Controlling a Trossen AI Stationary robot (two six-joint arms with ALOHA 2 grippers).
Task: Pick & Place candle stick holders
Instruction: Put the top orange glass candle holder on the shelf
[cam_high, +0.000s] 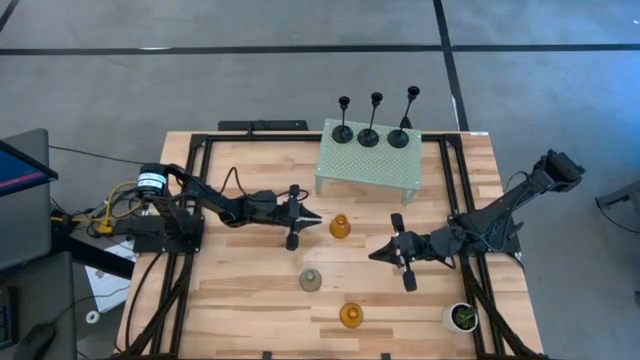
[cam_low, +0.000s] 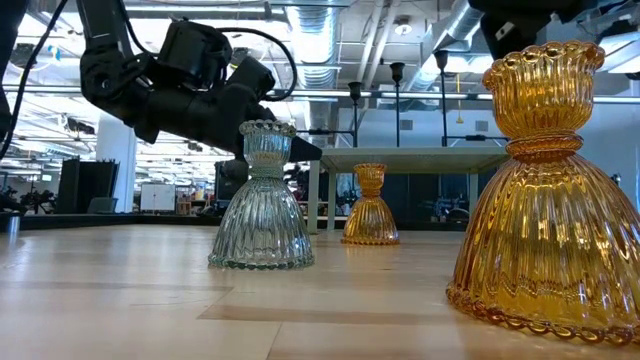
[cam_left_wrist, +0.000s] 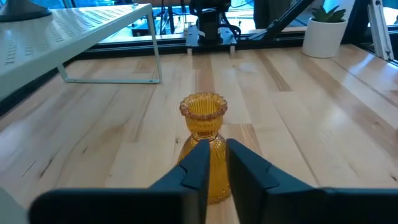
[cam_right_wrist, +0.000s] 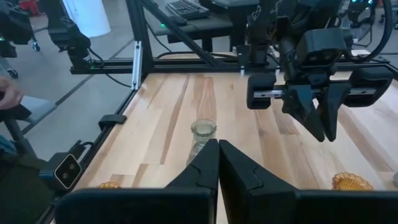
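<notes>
Three black thin-stemmed candle stick holders stand on a pale green perforated shelf at the far side. An amber holder stands upright on its flared base mid-table. My left gripper points level at it from the table's left. Its fingers are open a narrow gap, just short of the holder. A grey-green holder and a second amber holder stand nearer the front edge. My right gripper is shut, held above the table and aimed toward the grey-green holder.
A small white pot with a green plant stands at the near right corner. Black frame rails run along both table sides. Bare wood lies between the shelf's legs and the amber holder.
</notes>
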